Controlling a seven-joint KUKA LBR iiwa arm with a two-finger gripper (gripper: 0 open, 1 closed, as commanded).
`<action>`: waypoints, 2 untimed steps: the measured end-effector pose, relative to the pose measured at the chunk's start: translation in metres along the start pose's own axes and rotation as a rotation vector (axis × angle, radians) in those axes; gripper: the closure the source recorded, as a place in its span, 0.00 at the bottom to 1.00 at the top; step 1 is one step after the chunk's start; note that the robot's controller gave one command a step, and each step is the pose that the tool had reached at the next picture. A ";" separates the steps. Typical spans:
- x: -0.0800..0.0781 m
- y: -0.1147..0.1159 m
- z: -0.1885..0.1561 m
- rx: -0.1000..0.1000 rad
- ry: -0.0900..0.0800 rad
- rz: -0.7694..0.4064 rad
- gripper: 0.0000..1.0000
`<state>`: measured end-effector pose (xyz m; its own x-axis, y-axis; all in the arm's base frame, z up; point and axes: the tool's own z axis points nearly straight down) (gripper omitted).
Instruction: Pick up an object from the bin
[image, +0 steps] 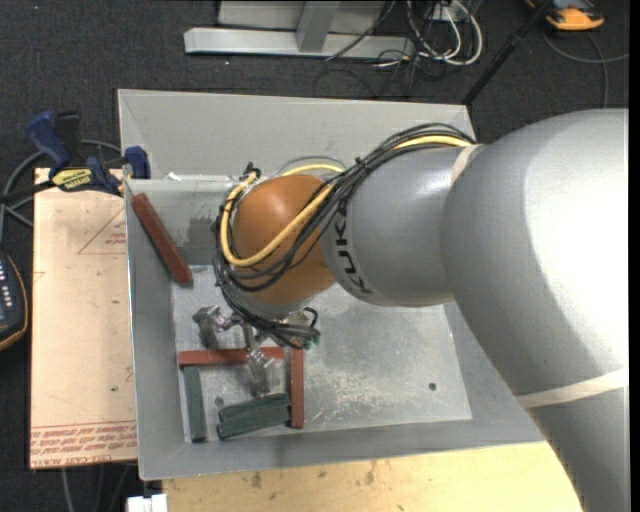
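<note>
hanging low in the lower-left part of the grey metal bin (400, 385), the gripper (252, 352) is over the end of a flat red-brown bar (205, 357), near a dark green rectangular block (252, 415) and a second red-brown bar (296, 392); whether it is open or closed cannot be told.

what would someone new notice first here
The big grey arm coming in from the right, with its orange wrist cover and looped cables, dominates the bin. Under it the claw sits low over a cluster of red-brown bars and dark green blocks in the bin's lower-left corner. One long red-brown bar lies along the left wall.
</note>
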<state>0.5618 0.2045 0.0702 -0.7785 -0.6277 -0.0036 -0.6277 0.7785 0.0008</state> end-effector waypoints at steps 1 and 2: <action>0.000 0.000 -0.001 0.000 -0.001 0.000 1.00; 0.000 -0.001 -0.147 0.004 -0.008 0.026 1.00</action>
